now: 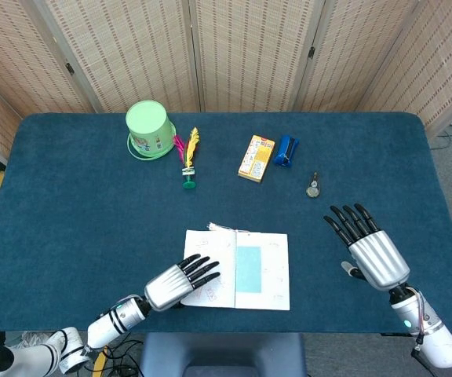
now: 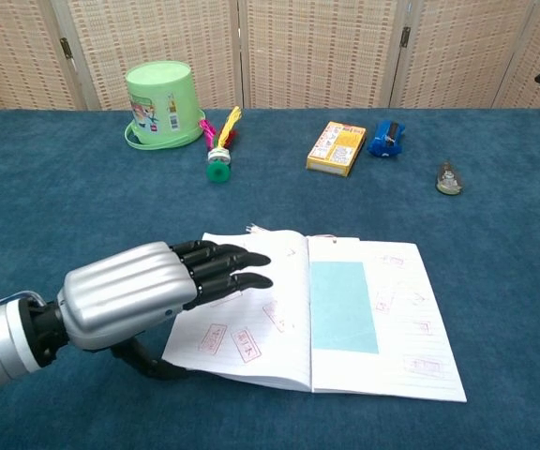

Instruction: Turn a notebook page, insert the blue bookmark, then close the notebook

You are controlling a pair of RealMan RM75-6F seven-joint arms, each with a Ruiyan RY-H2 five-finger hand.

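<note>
Reaching in from the near left, the robot's left hand [image 2: 148, 295] lies with its black fingers [image 2: 228, 267] stretched over the left page of the open white paper notebook [image 2: 251, 328], and its thumb is tucked under that page's near edge, but the hand is still open, not yet gripping the page. The flat light-blue rectangular bookmark [image 2: 343, 307] lies on the right page, just right of the spine. Along the far side of the dark blue cloth table [image 1: 69, 204] stand an upturned light green plastic bucket [image 1: 149, 129], a feathered shuttlecock with pink and yellow plumes [image 1: 188, 157], a small yellow cardboard box [image 1: 256, 158], a small blue object [image 1: 287, 151] and a little round metal trinket [image 1: 313, 188]. On the near right, well apart from the notebook, the right hand [image 1: 369, 247] hovers with fingers spread wide, holding nothing.
</note>
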